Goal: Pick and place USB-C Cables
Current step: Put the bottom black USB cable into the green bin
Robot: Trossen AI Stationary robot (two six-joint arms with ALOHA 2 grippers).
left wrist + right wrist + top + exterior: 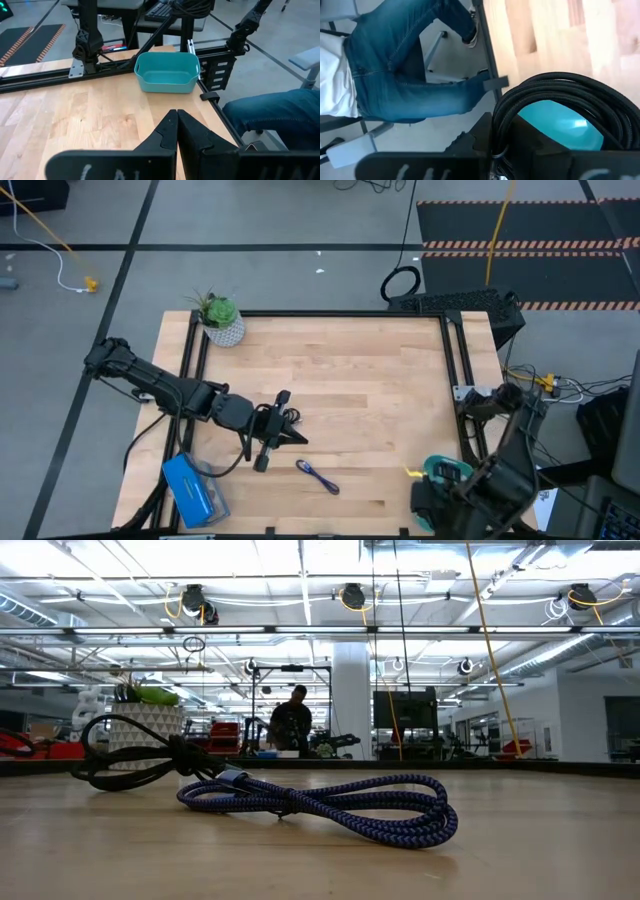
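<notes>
A blue-purple USB-C cable (pixel 318 477) lies coiled on the wooden table near its front edge; it also shows in the low view (pixel 330 805). A black cable bundle (pixel 130 755) lies on the table behind it. My left gripper (pixel 292 437) is shut and empty over the table's middle left, its fingertips (pixel 177 120) pointing toward the teal tray (pixel 167 75). My right gripper (pixel 502 137) is shut on another black coiled cable (pixel 560 92) above the teal tray (pixel 447 470) at the table's front right corner. My right gripper pinches several strands of the black cable's coil (pixel 495 127) between its two fingers. The rest of the coil loops out beyond the fingertips over the teal tray's inside (pixel 555 120). Whether the coil touches the tray, I cannot tell.
A blue box (pixel 190 490) sits at the front left corner and a potted plant (pixel 220 320) at the far left. A person in jeans (pixel 405 75) sits just off the table's front right edge. Bare wood lies between the arms.
</notes>
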